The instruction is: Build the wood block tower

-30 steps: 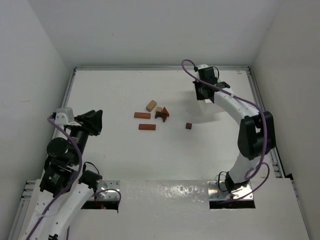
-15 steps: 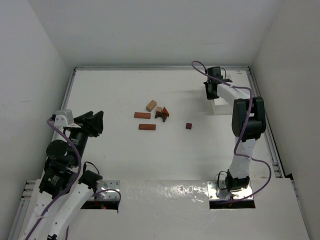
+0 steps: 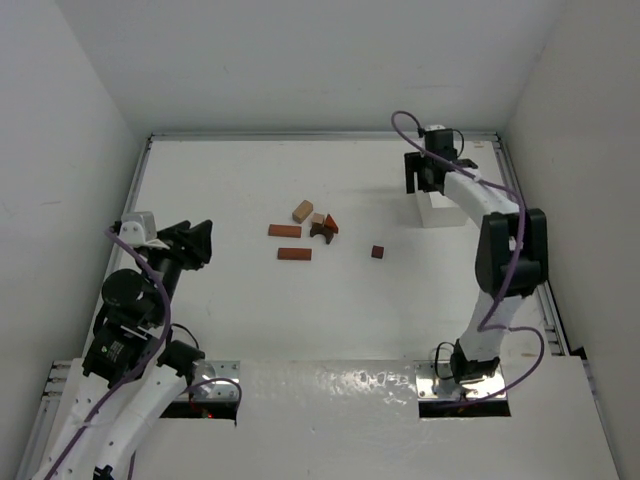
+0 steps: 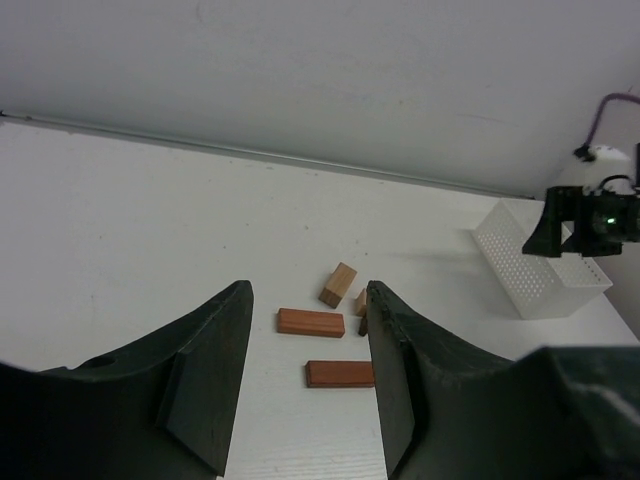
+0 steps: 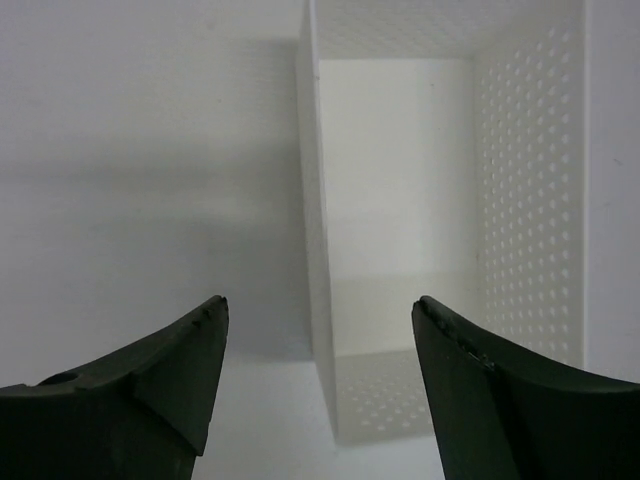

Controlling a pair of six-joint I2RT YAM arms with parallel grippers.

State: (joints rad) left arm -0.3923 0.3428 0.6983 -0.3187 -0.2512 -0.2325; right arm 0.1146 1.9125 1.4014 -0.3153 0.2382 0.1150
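Right wrist: right gripper [image 5: 318,305] wide, empty

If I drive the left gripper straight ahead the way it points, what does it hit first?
Likely the far wall; the reddish-brown bars lie well below the path of the left gripper. Depth is unclear.
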